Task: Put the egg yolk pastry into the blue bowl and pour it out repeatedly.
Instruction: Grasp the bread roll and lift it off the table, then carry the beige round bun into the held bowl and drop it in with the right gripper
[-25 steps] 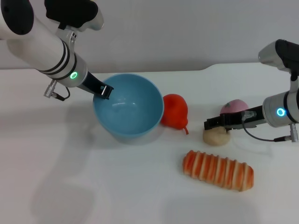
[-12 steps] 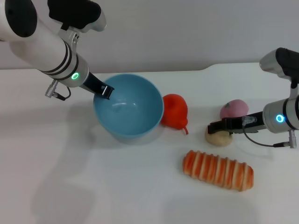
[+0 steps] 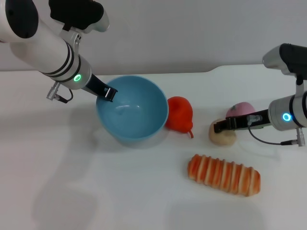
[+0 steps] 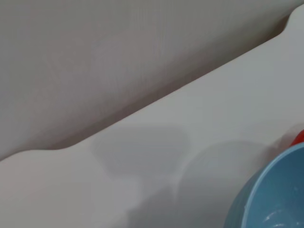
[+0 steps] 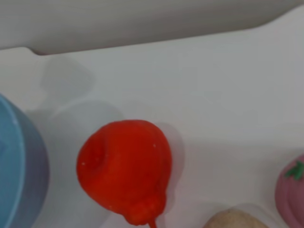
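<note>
Left gripper (image 3: 106, 93): sits at the far-left rim of the blue bowl (image 3: 132, 109), its dark tip clamped over the edge, one finger inside and one outside; the bowl stands upright on the white table (image 3: 96, 191).
Right gripper (image 3: 221, 127): reaches in from the right, low over the egg yolk pastry (image 3: 222, 136); the dark fingers lie across the bun's top, and how far apart they stand cannot be told.
Egg yolk pastry: rests on the table to the right of the bowl, well apart from it, just in front of the pink peach bun (image 3: 241, 109); only its upper edge shows in the right wrist view (image 5: 235, 219).
Blue bowl: nothing lies inside it; its rim shows at the edge of the left wrist view (image 4: 270, 194) and of the right wrist view (image 5: 19, 171).
Red pepper-shaped toy (image 3: 179, 114): lies touching the bowl's right side, between bowl and pastry; it fills the middle of the right wrist view (image 5: 124, 168).
Striped bread (image 3: 223, 174): a long orange-banded loaf, lying nearest the camera, in front of the pastry.
</note>
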